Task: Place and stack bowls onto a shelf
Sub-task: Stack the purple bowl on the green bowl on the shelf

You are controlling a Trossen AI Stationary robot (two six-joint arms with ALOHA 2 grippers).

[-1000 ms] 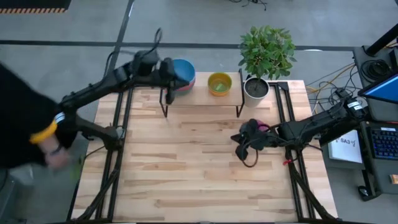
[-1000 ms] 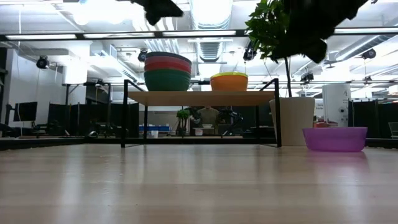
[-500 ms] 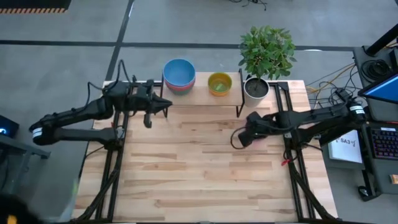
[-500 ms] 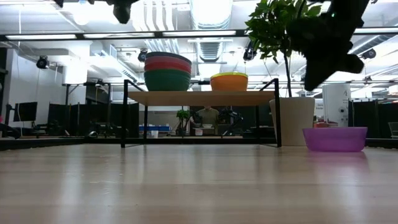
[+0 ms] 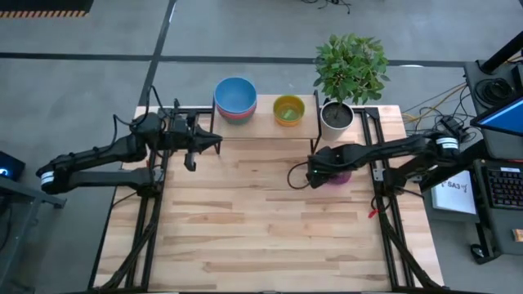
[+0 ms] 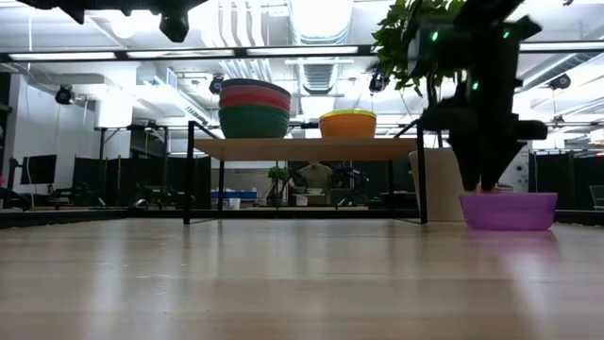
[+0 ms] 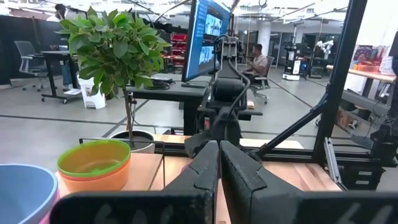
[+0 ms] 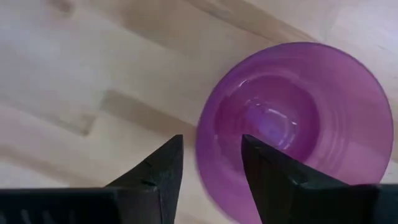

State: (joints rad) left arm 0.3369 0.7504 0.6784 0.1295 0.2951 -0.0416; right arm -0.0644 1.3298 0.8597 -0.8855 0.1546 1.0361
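While sitting mouth-up on the table, purple bowl (image 8: 292,130) is lying right of shelf (image 5: 265,122) | right gripper (image 8: 211,165) is straddling its rim, fingers spread | left gripper (image 7: 219,168) is hovering pressed together.

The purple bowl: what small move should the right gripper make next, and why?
Probably lower a little and close. The right gripper is open above the purple bowl, its fingers straddling the near rim, and the bowl sits on the table, not yet on the shelf.
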